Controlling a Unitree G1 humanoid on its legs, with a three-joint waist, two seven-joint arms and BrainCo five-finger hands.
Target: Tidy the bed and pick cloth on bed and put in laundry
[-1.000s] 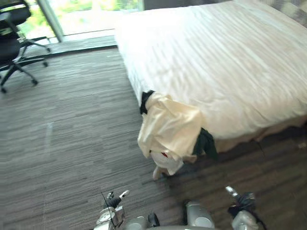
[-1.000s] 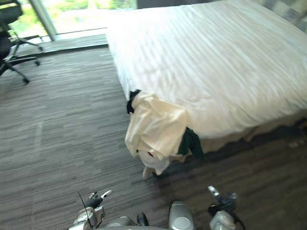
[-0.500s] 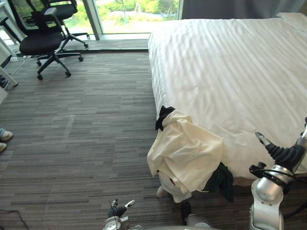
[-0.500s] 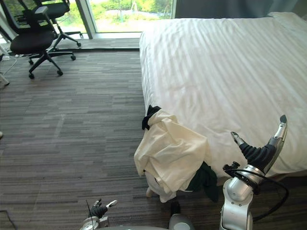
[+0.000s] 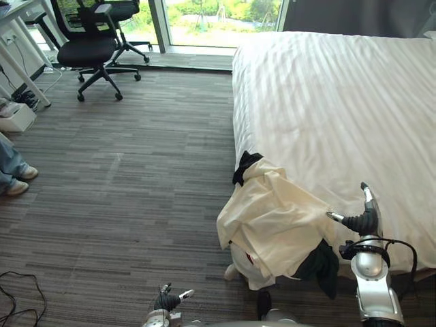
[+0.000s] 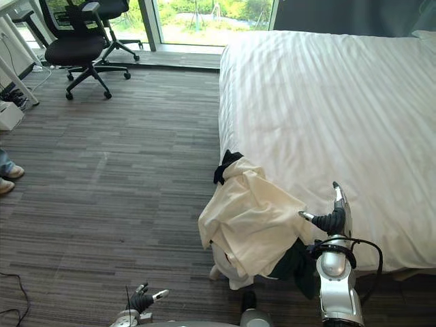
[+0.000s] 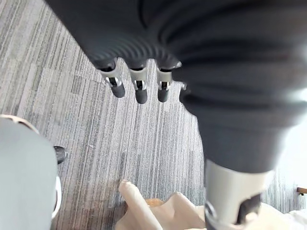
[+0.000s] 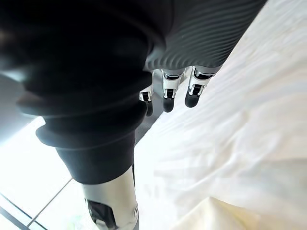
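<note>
A cream cloth hangs over the near left corner of the white bed, its lower end close to the carpet. A dark cloth shows under it, and a dark piece peeks out at its top. My right hand is raised just right of the cream cloth, over the bed's edge, open with straight fingers and holding nothing. My left hand hangs low over the carpet in front of the bed corner, its fingers open and empty.
A black office chair stands at the far left by the window. A desk leg and a white box are at the left edge. A person's legs and shoes stand on the carpet at the left.
The camera has swung, so the whole scene has shifted and the person's legs show more. My right hand has moved left, closer to the cream cloth. The cloths lie as before.
</note>
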